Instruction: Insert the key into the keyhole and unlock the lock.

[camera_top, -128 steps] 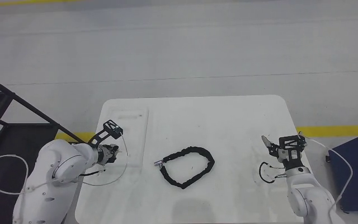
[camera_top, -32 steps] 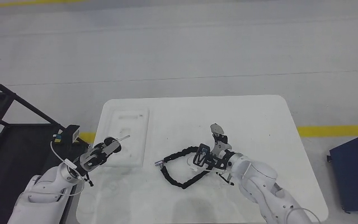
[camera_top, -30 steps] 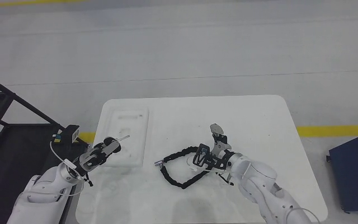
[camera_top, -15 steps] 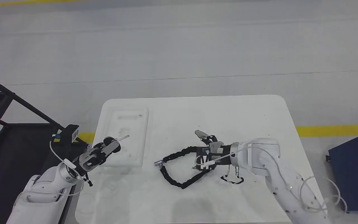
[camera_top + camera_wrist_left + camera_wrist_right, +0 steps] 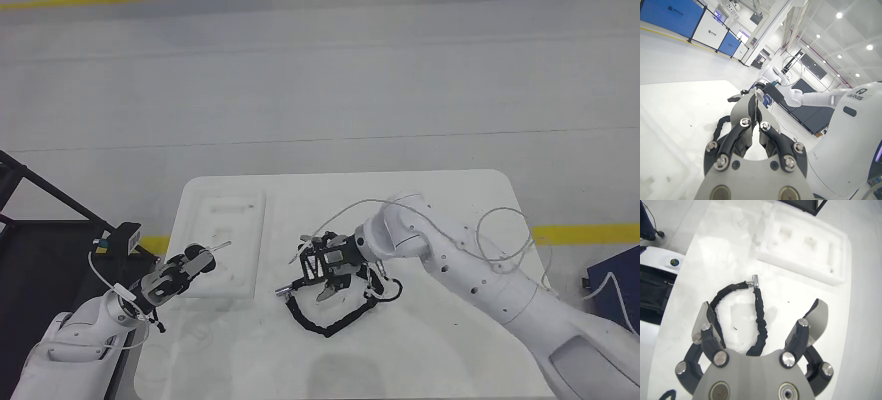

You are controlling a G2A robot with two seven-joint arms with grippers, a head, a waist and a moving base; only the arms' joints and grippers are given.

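Observation:
A black fabric-covered chain lock (image 5: 312, 323) lies looped on the white table (image 5: 450, 220), and its silver lock cylinder (image 5: 284, 292) points toward the foam tray. From the right wrist the chain (image 5: 759, 313) and cylinder (image 5: 755, 281) lie just below my right gripper (image 5: 762, 313). That gripper is open, with nothing between its fingers. In the top view the right gripper (image 5: 313, 270) hovers over the cylinder end of the loop. My left gripper (image 5: 203, 256) sits over the table's left edge, shut on the key (image 5: 222, 245). The key's thin blade (image 5: 755, 94) sticks out past the left gripper (image 5: 753, 106).
A white foam tray (image 5: 228, 245) with moulded pockets lies along the table's left side; it shows as the foam tray (image 5: 804, 255) beyond the cylinder. A black rack (image 5: 30, 200) stands off the table to the left. The table's right half is mostly bare under the right arm.
The right arm has swung left across the chain loop, and its open gripper has moved from the loop's right side to above the cylinder end. The left arm and key have risen and shifted a little.

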